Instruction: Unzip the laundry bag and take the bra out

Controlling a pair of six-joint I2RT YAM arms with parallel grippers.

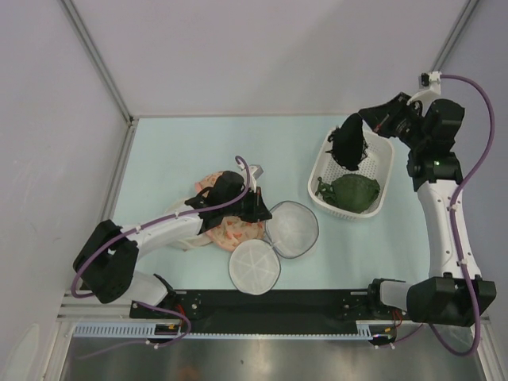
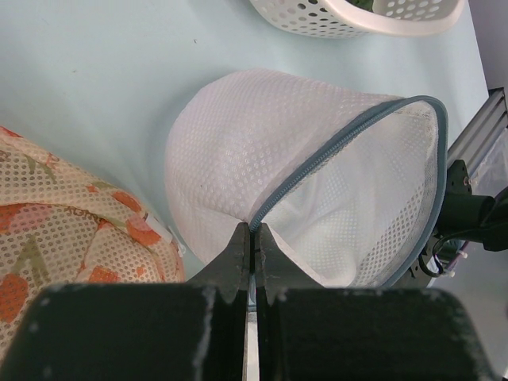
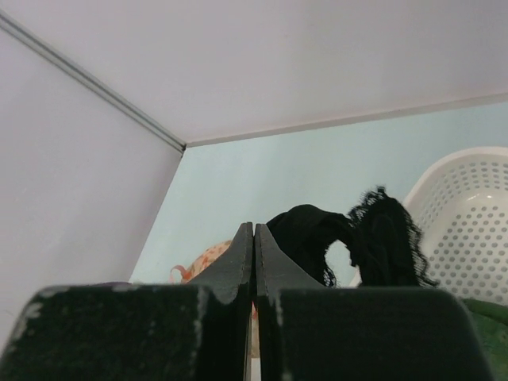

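The laundry bag [image 1: 292,228], white mesh with a dark zipper band, lies unzipped on the table. Its two round halves are spread apart. My left gripper [image 1: 266,211] is shut on the zipper band at the left rim of the right half, as the left wrist view shows at the gripper [image 2: 253,230] and the laundry bag [image 2: 317,182]. The black bra [image 1: 348,144] hangs in the air over the white basket, and my right gripper [image 1: 361,127] is shut on it. In the right wrist view the bra [image 3: 317,234] droops just right of that shut gripper [image 3: 254,228].
A white perforated basket [image 1: 386,163] stands at the back right with a dark green item [image 1: 355,192] inside. A peach floral mesh bag [image 1: 236,231] lies under my left arm, also in the left wrist view [image 2: 71,230]. Walls close the table's far and left sides.
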